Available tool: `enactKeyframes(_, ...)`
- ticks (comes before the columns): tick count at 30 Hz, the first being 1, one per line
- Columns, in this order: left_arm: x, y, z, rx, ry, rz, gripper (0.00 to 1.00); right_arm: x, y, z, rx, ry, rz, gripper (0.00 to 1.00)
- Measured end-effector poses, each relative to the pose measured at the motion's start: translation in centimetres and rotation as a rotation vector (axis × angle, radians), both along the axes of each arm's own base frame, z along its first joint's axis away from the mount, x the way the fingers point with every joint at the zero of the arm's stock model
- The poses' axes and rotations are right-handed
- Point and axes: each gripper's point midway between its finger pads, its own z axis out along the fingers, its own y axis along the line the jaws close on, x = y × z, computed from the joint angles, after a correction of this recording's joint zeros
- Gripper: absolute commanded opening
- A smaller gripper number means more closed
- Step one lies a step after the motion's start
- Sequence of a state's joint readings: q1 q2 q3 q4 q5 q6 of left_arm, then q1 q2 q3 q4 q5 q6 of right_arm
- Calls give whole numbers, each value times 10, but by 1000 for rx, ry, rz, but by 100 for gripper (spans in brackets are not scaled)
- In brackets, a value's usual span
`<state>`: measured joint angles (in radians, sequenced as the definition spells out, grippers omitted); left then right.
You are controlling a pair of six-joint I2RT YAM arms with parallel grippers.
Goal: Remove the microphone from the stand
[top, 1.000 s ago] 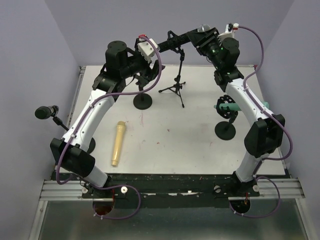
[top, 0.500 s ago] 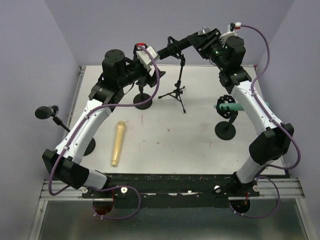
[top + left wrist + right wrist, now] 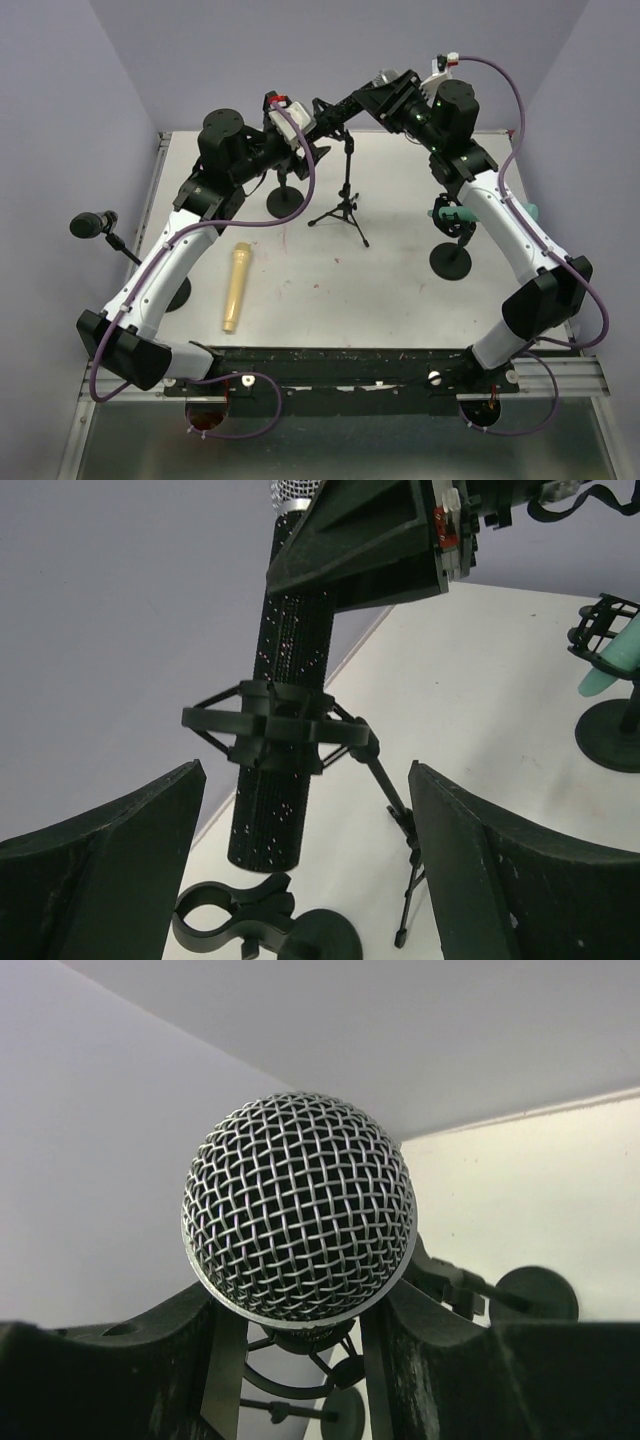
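At upper centre, our right end effector grips the microphone, which sits in its stand. Our left end effector stands open alongside.

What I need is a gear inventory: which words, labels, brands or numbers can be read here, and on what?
No legible text anywhere.
A red-and-white tag near the microphone, left wrist view: too small and blurred to read.

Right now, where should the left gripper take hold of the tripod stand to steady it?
Probably the thin pole just under the shock mount, from the left gripper's side: it is slim, bare, while the mount clasps the microphone that must slide out.
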<state>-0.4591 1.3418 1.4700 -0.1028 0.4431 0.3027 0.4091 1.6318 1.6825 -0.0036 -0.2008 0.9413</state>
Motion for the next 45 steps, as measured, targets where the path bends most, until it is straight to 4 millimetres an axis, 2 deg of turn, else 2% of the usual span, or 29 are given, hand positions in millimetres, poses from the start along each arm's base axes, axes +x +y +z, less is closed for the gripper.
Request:
enactKeyframes(4, -2, -2, -1, 4, 3, -11, 90, -17, 5, -10, -4, 21, 22, 5)
enactKeyframes(7, -4, -6, -5, 8, 8, -22, 90, -27, 1, -11, -4, 20, 24, 8)
enactKeyframes(13, -7, -12, -4, 3, -2, -35, 90, -32, -1, -12, 1, -8, 25, 7)
enactKeyframes(21, 4, -24, 22, -54, -59, -45, 88, -25, 2, -11, 0, -23, 24, 4)
enactKeyframes(23, 10, -28, 32, -73, -65, -47, 85, -20, 4, -11, 4, -26, 24, 4)
enactKeyframes(26, 18, -37, 46, -78, -68, -69, 73, -15, 6, -11, 6, -31, 25, 4)
enactKeyframes(30, 29, -50, 58, -41, -51, -113, 72, -11, 9, -10, 7, -52, 28, 1)
enactKeyframes(35, 34, -54, 40, 41, 24, -127, 72, -8, 13, -7, -10, -100, 50, 1)
enactKeyframes(45, 35, -44, -5, 198, 75, -68, 71, -4, 12, -5, -34, -140, 56, 1)
